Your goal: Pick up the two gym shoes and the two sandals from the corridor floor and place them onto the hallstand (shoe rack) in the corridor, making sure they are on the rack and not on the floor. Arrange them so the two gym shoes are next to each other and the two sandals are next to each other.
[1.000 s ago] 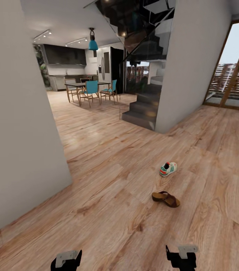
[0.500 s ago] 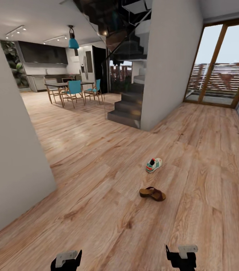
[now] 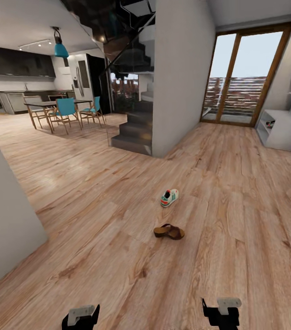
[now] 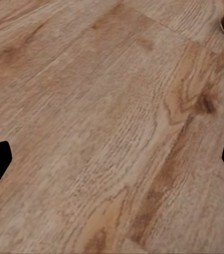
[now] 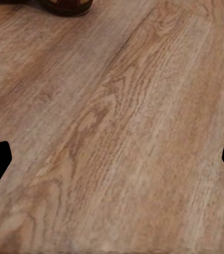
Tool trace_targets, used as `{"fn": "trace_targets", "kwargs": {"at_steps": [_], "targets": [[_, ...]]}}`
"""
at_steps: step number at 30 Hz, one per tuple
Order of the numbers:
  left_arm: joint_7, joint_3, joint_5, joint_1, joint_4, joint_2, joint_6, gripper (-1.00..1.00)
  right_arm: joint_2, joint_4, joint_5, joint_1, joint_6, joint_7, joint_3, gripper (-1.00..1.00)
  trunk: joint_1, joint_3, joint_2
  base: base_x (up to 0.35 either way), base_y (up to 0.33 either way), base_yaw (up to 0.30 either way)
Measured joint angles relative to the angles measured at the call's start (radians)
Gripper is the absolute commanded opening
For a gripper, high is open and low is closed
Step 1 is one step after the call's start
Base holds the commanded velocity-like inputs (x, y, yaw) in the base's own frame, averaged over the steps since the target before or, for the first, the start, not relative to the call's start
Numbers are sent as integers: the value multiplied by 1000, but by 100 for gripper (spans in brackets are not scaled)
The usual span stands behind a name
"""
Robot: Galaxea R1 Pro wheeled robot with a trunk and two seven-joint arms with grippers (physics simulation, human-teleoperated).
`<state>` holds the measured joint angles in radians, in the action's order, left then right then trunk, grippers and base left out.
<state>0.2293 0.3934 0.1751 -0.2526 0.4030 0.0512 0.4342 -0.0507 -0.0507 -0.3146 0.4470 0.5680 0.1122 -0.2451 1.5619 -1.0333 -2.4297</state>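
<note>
- A gym shoe [image 3: 169, 197] and a sandal [image 3: 169, 231] lie near each other on the floor [image 3: 118, 201], ahead of the robot.
- The hallstand [image 3: 284, 129] stands far right.
- Left hand [image 4: 112, 159] and right hand [image 5: 112, 159]: both open, empty, above the floor.

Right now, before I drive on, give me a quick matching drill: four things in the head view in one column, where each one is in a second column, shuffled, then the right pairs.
Things:
1. gym shoe
2. sandal
3. hallstand
4. dining chairs

Places:
A. far left, in the kitchen area
B. on the corridor floor, nearer the robot
C. against the right wall, beside the glass door
D. on the corridor floor, farther off, toward the stairs

Pairs: 1-D, 2-B, 3-C, 4-A
</note>
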Motion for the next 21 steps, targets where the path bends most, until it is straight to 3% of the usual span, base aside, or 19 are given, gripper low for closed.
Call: {"fn": "trace_targets", "kwargs": {"at_steps": [21], "targets": [[0, 0, 0, 0, 0, 0, 0, 100, 1, 0, 1, 0, -1, 0, 0, 100, 0, 0, 0, 0, 0, -299]]}}
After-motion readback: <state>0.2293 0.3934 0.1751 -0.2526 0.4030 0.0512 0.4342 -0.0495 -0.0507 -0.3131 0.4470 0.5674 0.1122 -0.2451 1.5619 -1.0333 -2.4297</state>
